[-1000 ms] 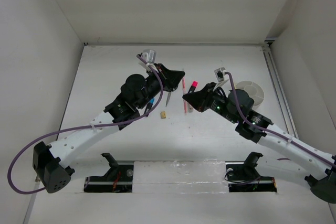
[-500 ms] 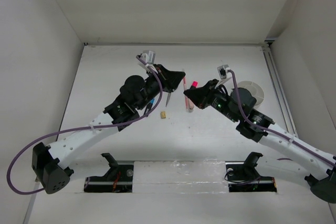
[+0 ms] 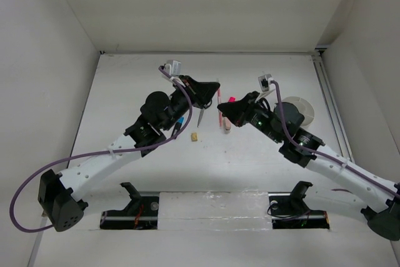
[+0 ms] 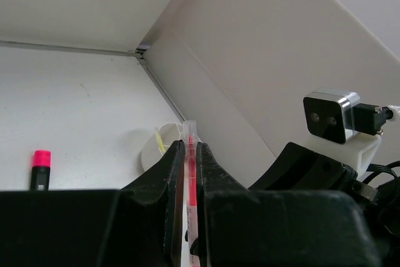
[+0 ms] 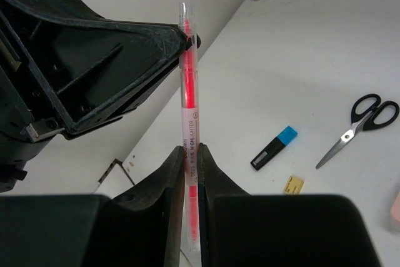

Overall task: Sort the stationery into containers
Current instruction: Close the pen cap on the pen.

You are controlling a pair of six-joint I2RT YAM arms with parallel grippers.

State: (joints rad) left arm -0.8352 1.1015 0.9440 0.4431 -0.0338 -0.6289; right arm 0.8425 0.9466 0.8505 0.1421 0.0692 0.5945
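The left gripper (image 4: 188,149) is clenched near one end of the pen and the right gripper (image 5: 190,154) near its middle, holding it raised over the table's (image 3: 250,167) middle, with the tub (image 3: 310,112) near the right edge.

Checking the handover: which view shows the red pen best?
Right wrist: nearly the whole red pen shows, held by the right claw and the left claw. Left wrist shows only a short stretch between its fingers; the top view, a thin sliver.
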